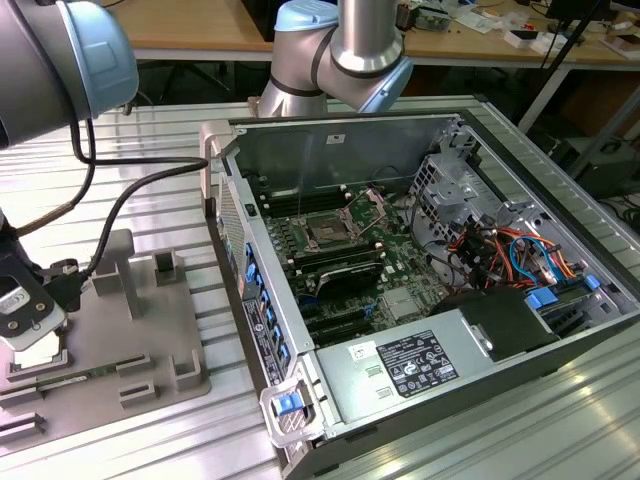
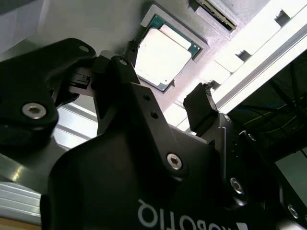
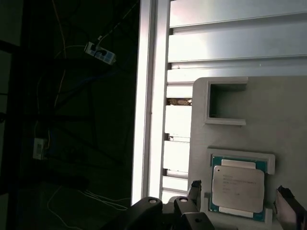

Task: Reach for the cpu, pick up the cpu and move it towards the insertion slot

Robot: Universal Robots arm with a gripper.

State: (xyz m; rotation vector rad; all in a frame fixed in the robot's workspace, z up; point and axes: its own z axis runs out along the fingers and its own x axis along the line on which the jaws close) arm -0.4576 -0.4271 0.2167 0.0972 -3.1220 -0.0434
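The reach is judged to be about finished and the pick-up not yet made. The gripper point(image 2: 165, 76) hangs low over the grey tray point(image 1: 110, 335) at the exterior view's left, well apart from the open computer case point(image 1: 330, 150). The cpu point(image 3: 238, 188) lies flat, pale metal top up, in its square recess in that tray. Both wrist views show the claw spread, with its black fingers point(image 3: 194, 191) standing one on each side of the chip and outside the recess's raised rim. Neither looks to be touching the chip, and nothing is pinched. The insertion slot point(image 1: 326, 232) sits on the green board inside the case, with its metal frame swung open and its dark centre bare. As a judgement, a clean grasp here calls for the fingers to be low enough to meet the chip's thin edges and not the rim. They would also need to close squarely, so that the flat chip is not tilted or jammed in its pocket.
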